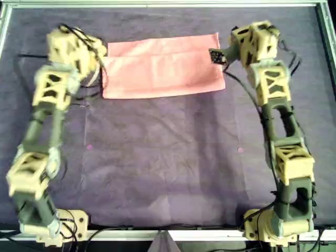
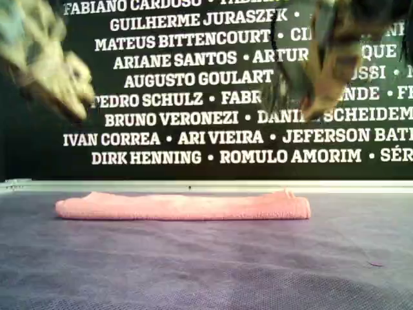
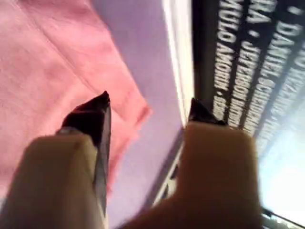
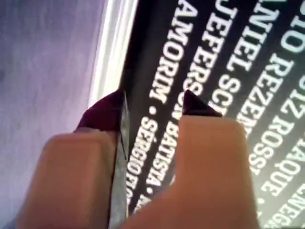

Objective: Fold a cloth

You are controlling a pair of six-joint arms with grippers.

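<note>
The salmon-pink cloth (image 1: pixel 163 65) lies folded into a long band at the far middle of the purple mat (image 1: pixel 168 157). It shows as a low strip in the exterior view (image 2: pixel 181 206). My first gripper (image 3: pixel 148 102) is open and empty above the cloth's (image 3: pixel 47 71) far corner. In the overhead view it (image 1: pixel 214 55) sits at the cloth's left edge. My second gripper (image 4: pixel 153 98) is open and empty. It faces bare mat (image 4: pixel 47 71) and the far rail, with no cloth in its view.
The other arm (image 1: pixel 68 52) stands by the cloth's right edge in the overhead view. A metal rail (image 1: pixel 168 4) borders the mat's far side. A black banner with white names (image 2: pixel 193 97) hangs behind it.
</note>
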